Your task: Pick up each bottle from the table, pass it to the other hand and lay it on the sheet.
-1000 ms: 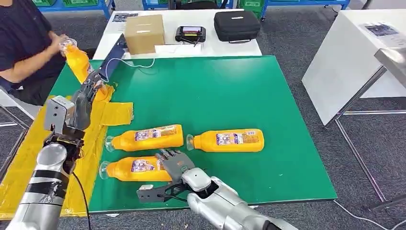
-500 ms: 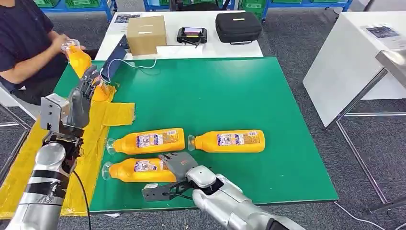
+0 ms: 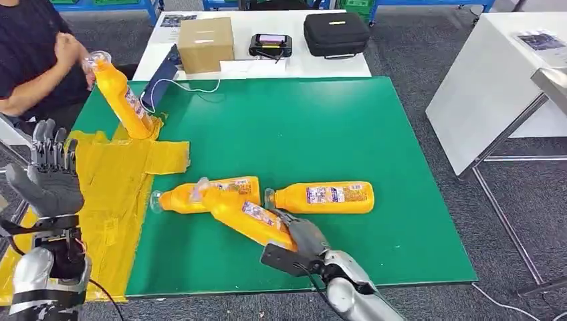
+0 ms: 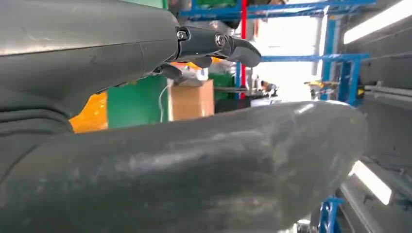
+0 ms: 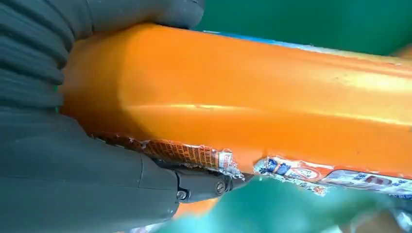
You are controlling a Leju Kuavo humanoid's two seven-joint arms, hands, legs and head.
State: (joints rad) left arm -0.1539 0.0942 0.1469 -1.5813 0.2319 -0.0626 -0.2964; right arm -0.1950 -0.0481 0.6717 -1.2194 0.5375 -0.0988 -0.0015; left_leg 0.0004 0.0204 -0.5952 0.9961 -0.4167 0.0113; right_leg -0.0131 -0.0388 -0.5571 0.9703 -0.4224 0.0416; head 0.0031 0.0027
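Right robot hand [image 3: 301, 239], lower centre of the head view, gripping an orange bottle [image 3: 244, 212] by its base, bottle raised off the green surface [image 3: 348, 134] and tilted, cap end toward upper left. In the right wrist view, same bottle [image 5: 252, 97] pressed against palm and fingers [image 5: 145, 12], torn label along its lower side.

Left robot hand [image 3: 50, 177], at the left edge of the head view, raised with fingers [image 3: 52, 144] spread upright, holding nothing; in the left wrist view, thumb and fingers apart with nothing between.

Two further orange bottles lying on their sides on the surface: one [image 3: 174, 198] at centre left, partly hidden behind the lifted bottle, cap toward the yellow sheet [image 3: 114, 200]; another [image 3: 321, 198] just to its right, cap pointing left.

Upper left: fourth orange bottle [image 3: 120, 97] standing on its own, its base resting on the far end of the yellow sheet.

Top of frame, on a white table [image 3: 314, 65]: cardboard box [image 3: 206, 43], small black device [image 3: 270, 45], black case [image 3: 336, 33].
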